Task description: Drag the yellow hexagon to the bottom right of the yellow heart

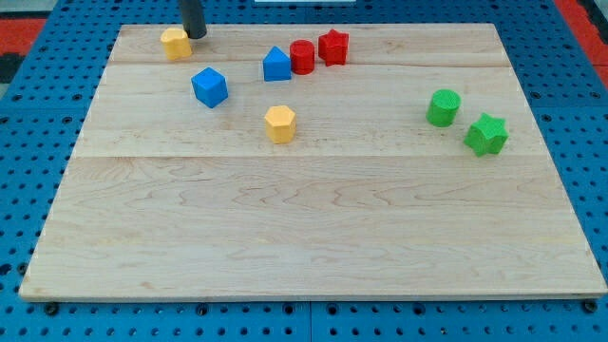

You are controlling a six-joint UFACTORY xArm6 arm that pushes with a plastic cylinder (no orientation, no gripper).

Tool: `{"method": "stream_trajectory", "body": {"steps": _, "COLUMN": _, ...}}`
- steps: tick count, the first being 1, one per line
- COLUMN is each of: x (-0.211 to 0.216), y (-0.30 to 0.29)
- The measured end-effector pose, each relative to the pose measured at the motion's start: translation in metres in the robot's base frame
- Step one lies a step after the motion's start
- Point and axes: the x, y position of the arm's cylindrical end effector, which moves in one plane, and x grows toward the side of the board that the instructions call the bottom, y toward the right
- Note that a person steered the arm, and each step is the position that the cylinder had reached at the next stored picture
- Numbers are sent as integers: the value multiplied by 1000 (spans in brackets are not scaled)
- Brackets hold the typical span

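Note:
A yellow hexagon point(280, 123) lies on the wooden board point(304, 228), left of the middle. A yellow block point(176, 43), probably the heart, lies near the board's top-left corner. My tip point(196, 35) is at the view's top, just to the right of that top-left yellow block and very close to it; I cannot tell whether they touch. The tip is far up and to the left of the yellow hexagon.
A blue cube point(210, 86) lies between the two yellow blocks. A blue house-shaped block point(276, 64), a red cylinder point(302, 57) and a red star point(333, 47) form a row at the top middle. A green cylinder point(443, 107) and a green star point(486, 134) lie at the right.

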Motion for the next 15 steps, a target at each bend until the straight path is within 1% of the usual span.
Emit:
{"method": "stream_trajectory", "body": {"steps": 1, "x": 36, "y": 33}}
{"method": "stream_trajectory", "body": {"steps": 2, "x": 118, "y": 85}}
{"method": "stream_trajectory", "body": {"steps": 4, "x": 183, "y": 187}}
{"method": "stream_trajectory", "body": {"steps": 5, "x": 218, "y": 192}}
{"method": "stream_trajectory", "body": {"steps": 6, "x": 199, "y": 128}}
{"method": "stream_trajectory", "body": {"steps": 7, "x": 164, "y": 97}}
{"method": "stream_trajectory", "body": {"steps": 8, "x": 138, "y": 95}}
{"method": "stream_trajectory", "body": {"steps": 11, "x": 69, "y": 45}}
{"method": "stream_trajectory", "body": {"steps": 12, "x": 135, "y": 59}}
{"method": "stream_trajectory", "body": {"steps": 13, "x": 128, "y": 36}}
{"method": "stream_trajectory", "body": {"steps": 15, "x": 84, "y": 30}}
